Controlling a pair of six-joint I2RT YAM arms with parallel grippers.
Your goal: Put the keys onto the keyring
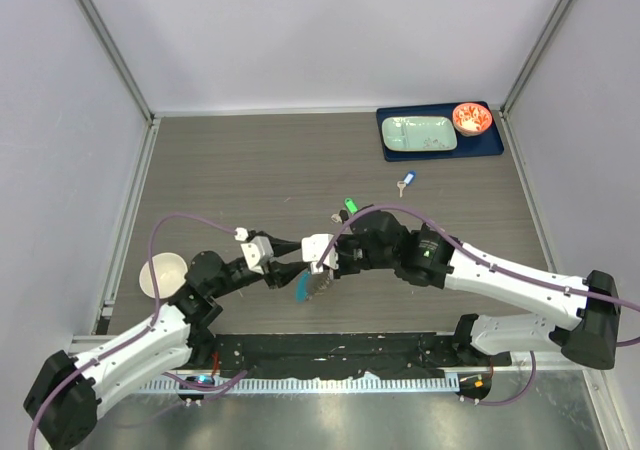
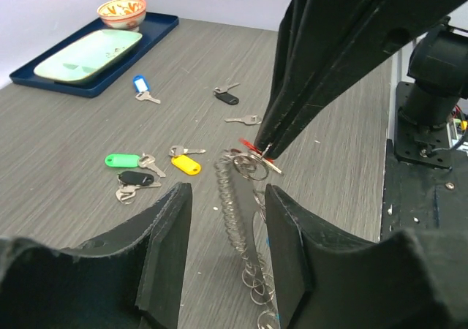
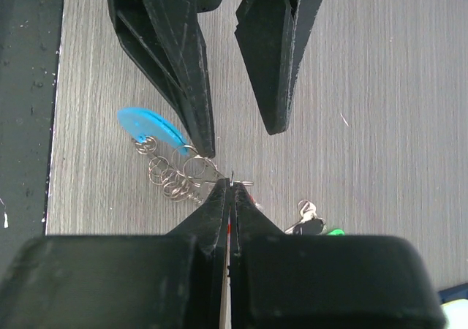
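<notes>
My right gripper [image 3: 231, 184] is shut on a red-tagged key [image 2: 248, 145] at its fingertips. From those tips the keyring [image 2: 238, 212], a string of small silvery rings, runs down between the fingers of my left gripper [image 2: 223, 223], which is open and apart from it. The keyring's blue crescent [image 3: 150, 128] [image 1: 302, 288] shows beside the rings [image 3: 172, 175] and under both grippers. Loose keys lie on the table: yellow [image 2: 186, 165], green [image 2: 121, 159], black [image 2: 137, 178], another black [image 2: 228, 96], blue [image 2: 139, 84], and a bare silver one [image 2: 245, 119].
A dark blue tray [image 1: 495, 148] with a pale green dish [image 1: 420, 133] and a red patterned bowl [image 1: 470, 118] sits at the far right. A white round disc [image 1: 163, 275] lies at the left near the left arm. Grey walls enclose the table.
</notes>
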